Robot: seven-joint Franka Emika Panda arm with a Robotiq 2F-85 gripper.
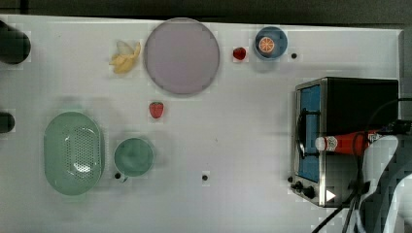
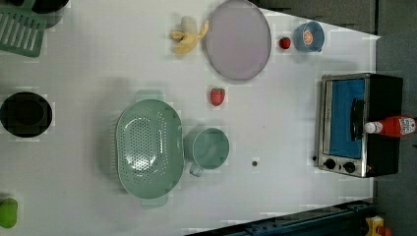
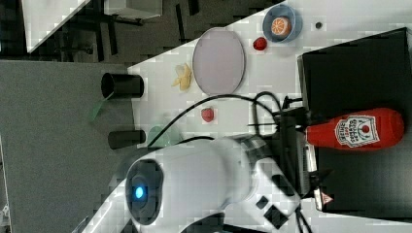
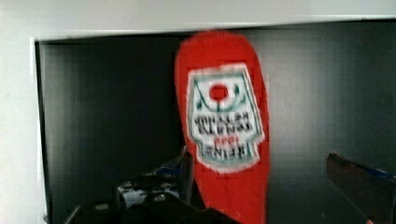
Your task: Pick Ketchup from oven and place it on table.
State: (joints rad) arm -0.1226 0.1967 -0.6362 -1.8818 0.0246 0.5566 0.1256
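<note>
On top of oven, black roof panel: ketchup lying on its side, white cap poking past the steel front edge over the bluish glass door, base toward the top view's right. Label facing up, readable in right view and wrist view. Oven at the top view's right edge of table, door shut, knobs below the door in the top view. Gripper spread wide, straddling the bottle's base end without closing on it; one dark finger well off to one side of the bottle. White arm body over the oven's near corner in right view. Elsewhere on table: purple plate, banana, green colander, green cup
</note>
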